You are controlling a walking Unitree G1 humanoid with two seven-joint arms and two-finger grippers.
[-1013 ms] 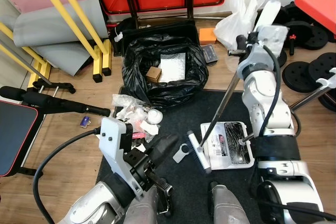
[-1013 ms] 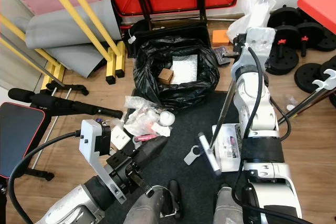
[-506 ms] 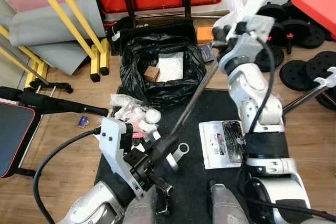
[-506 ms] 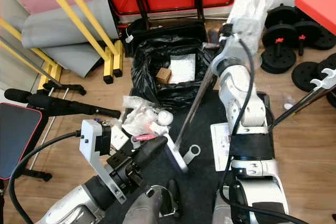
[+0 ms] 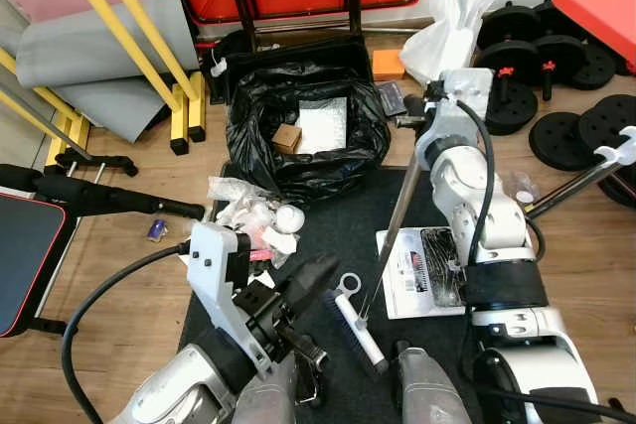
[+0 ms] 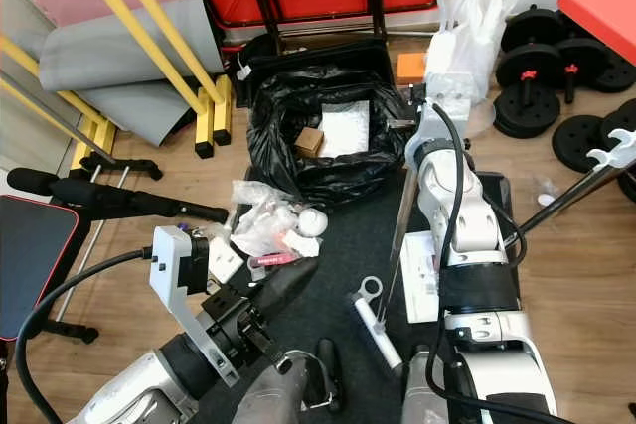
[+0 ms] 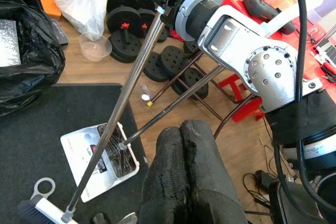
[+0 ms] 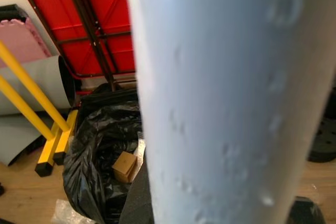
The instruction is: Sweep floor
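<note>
Black mat underfoot; right gripper grips slanted silver-handled broom

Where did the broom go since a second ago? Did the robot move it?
Yes. The right gripper kept hold of the broom handle and swung it. The brush head went from beside the dustpan over toward the trash pile, then back to the middle of the black mat. The dustpan, the black trash bag and the left gripper stayed put.
</note>
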